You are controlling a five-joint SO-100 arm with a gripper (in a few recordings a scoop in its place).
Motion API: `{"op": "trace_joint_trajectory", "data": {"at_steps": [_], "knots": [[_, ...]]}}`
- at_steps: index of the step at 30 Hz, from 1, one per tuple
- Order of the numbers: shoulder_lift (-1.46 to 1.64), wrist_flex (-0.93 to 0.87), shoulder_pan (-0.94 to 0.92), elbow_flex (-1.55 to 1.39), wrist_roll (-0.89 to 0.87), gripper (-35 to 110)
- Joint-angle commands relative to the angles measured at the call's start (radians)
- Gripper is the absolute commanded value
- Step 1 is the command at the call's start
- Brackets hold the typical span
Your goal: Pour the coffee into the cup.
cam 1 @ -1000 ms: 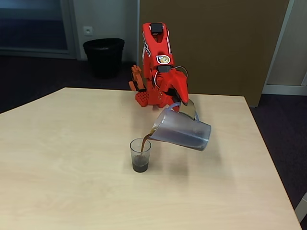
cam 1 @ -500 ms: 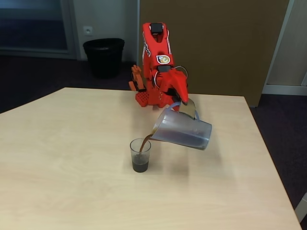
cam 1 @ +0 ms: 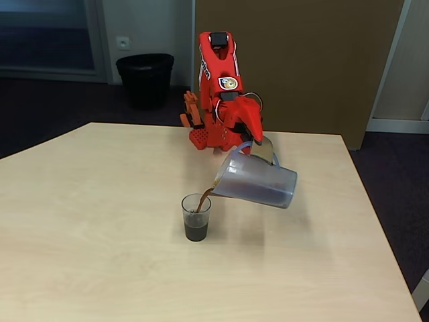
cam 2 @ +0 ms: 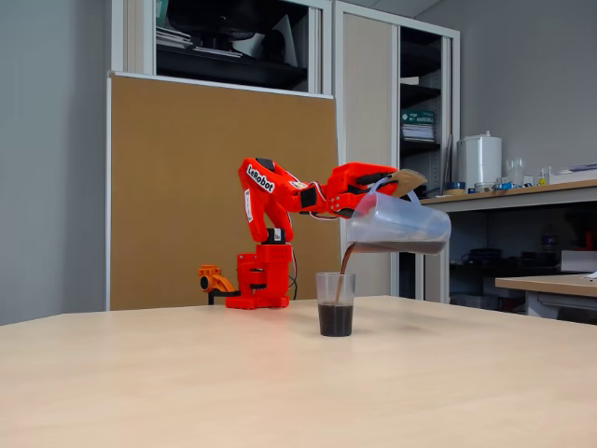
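— While the red arm reaches out over the pale wood-grain counter (cam 1: 100,221), what has its hand (cam 1: 260,149) got?

— It is closed on the cardboard-wrapped handle (cam 2: 403,181) of a tall translucent plastic pitcher with a spout (cam 1: 255,181). In both fixed views the pitcher hangs in the air, tipped well over, spout lower than base.

— And the coffee?

— Dark brown, almost black liquid (cam 1: 205,198) runs in a thin stream from the spout down into a small clear greyish plastic cup (cam 1: 196,217). More of it lies along the low side of the tilted pitcher, seen through the wall in a fixed view (cam 2: 396,246).

— Where does the cup stand?

— Upright on the counter, near the middle, in front of the arm's base and just below the spout. The pitcher's lip is above the cup's rim, not touching it. In a fixed view (cam 2: 335,303) the cup is filled to roughly half with coffee.

— Anything else around?

— A black round waste bin (cam 1: 145,79) on the floor behind the counter, and a brown board (cam 2: 215,177) behind the arm.
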State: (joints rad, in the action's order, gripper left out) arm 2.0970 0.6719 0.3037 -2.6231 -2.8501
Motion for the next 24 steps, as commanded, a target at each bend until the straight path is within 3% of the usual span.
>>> {"op": "trace_joint_trajectory", "data": {"at_steps": [1, 13, 24], "knots": [[0.026, 0.038, -0.005, 0.008, -0.029, 0], [0.026, 0.046, -0.006, 0.003, -0.029, 0], [0.046, -0.023, 0.012, -0.002, 0.091, 0]]}}
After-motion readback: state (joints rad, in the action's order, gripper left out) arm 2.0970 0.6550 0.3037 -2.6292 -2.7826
